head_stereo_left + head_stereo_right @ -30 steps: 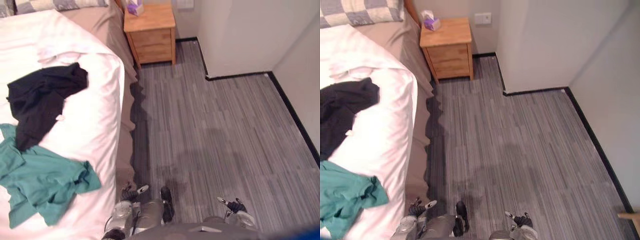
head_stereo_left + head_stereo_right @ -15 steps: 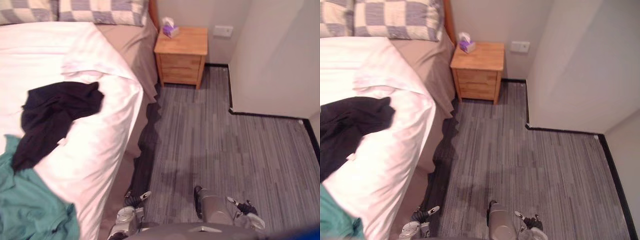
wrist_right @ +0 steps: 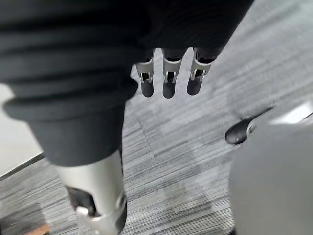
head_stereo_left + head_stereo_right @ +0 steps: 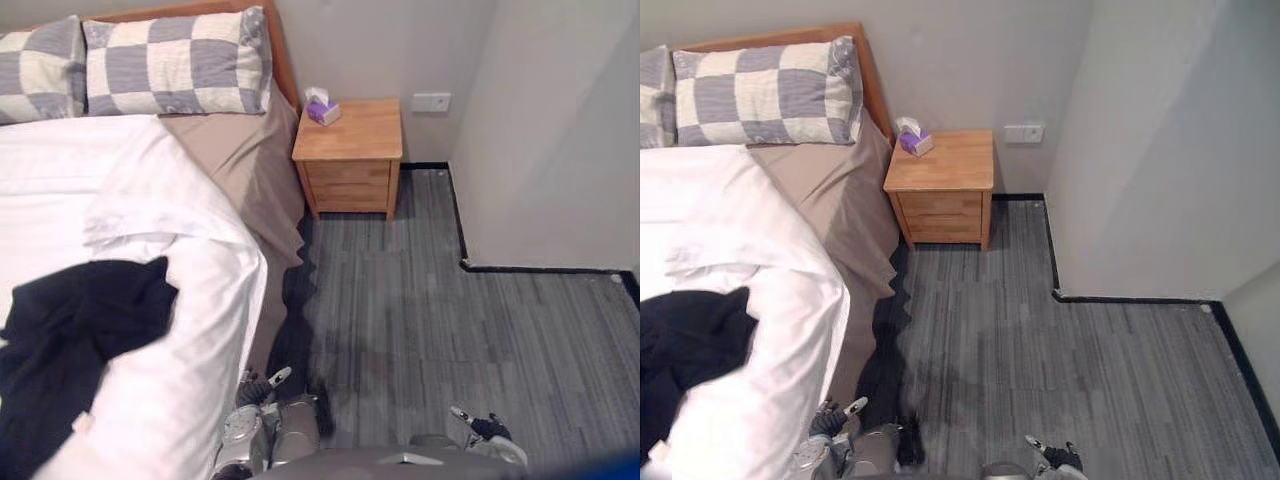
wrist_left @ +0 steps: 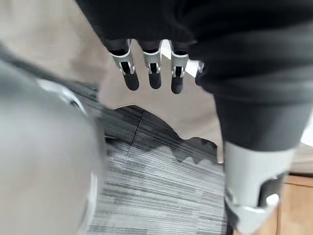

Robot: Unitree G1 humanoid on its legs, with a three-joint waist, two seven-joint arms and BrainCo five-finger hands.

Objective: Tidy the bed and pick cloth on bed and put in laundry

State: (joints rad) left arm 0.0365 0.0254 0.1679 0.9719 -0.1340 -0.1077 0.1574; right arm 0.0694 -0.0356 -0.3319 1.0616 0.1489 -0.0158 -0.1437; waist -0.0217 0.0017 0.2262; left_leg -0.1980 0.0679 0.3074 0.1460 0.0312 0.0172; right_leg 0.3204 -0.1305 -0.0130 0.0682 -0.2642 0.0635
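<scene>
Black cloth on the bed, both hands low and empty

The black cloth (image 4: 85,335) lies crumpled on the white duvet (image 4: 170,220) at the near left part of the bed (image 4: 830,200), well apart from both hands. The left hand (image 4: 258,386) hangs just beside the bed's edge, below the cloth's level. In its wrist view the fingers (image 5: 154,73) are straight, side by side with small gaps and pinching nothing, with the beige sheet (image 5: 58,44) and the floor past them. The right hand (image 4: 480,426) hangs over the floor (image 4: 450,330), farther from the bed. Its fingers (image 3: 167,81) are likewise straight, loosely spread and empty.

A purple and white tissue box (image 4: 322,107) stands on the nightstand (image 4: 350,155); its print is too small to read.

Two grey-and-cream checked pillows (image 4: 175,62) lean at the wooden headboard (image 4: 790,35). The wooden nightstand sits just beside the bed against the wall, near a white wall socket (image 4: 430,102). The floor is grey striped carpet with a black skirting line (image 4: 1140,298) along pale walls
</scene>
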